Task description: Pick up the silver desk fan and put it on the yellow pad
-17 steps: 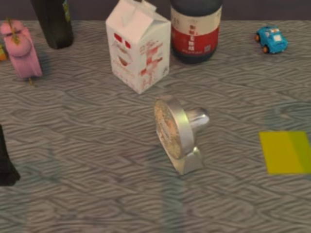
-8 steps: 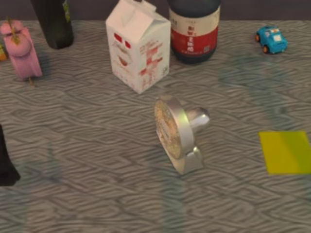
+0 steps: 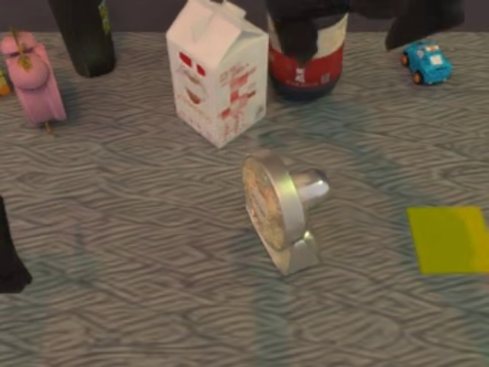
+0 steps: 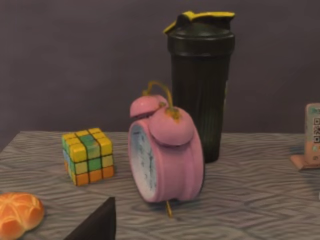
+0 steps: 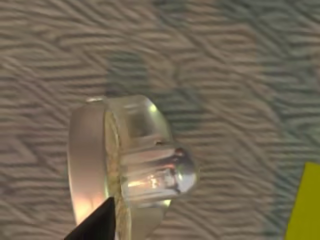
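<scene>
The silver desk fan (image 3: 279,214) stands upright in the middle of the table, with its speckled face turned left and its rear stub pointing right. In the right wrist view the silver desk fan (image 5: 135,165) lies straight below the camera, rear stub pointing right. The yellow pad (image 3: 449,239) lies flat at the right edge, apart from the fan, and the yellow pad (image 5: 306,205) also shows in the right wrist view. Dark parts of my right arm (image 3: 416,19) hang at the top edge, high over the table. My left arm (image 3: 9,264) is parked at the left edge.
A milk carton (image 3: 218,73) and a dark bottle with a red label (image 3: 306,65) stand behind the fan. A blue toy car (image 3: 426,63) sits at the back right. A pink alarm clock (image 3: 34,76), a black shaker (image 3: 84,34), a colour cube (image 4: 87,156) and a bread roll (image 4: 17,212) occupy the back left.
Dark parts of my right arm have come into the top view at its upper edge, and its shadow has shifted across the table. The fan and pad have not moved.
</scene>
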### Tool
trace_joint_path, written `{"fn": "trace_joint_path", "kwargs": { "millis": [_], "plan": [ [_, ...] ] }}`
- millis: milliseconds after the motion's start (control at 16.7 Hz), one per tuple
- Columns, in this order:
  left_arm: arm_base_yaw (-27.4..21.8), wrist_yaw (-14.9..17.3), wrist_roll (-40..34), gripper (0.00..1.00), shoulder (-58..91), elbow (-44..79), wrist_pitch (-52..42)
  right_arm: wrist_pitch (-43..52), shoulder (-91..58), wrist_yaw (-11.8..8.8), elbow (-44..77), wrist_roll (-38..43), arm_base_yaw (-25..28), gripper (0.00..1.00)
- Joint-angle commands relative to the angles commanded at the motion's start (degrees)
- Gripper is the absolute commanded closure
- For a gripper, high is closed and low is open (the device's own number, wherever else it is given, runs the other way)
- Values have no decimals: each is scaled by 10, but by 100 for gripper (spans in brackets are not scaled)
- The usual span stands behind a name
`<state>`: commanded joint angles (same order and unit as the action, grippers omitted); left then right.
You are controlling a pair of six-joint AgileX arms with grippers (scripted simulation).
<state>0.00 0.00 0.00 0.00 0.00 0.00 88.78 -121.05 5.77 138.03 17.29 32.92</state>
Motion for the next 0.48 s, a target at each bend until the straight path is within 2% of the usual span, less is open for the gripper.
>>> {"fn": "trace_joint_path", "kwargs": {
  "millis": [300,480],
  "plan": [
    [0,0,0,0,0,0,0,79,-130,-39,74,4,60,0],
    [0,0,0,0,0,0,0,101,-168,-53,93,4,79,0]
  ]
}}
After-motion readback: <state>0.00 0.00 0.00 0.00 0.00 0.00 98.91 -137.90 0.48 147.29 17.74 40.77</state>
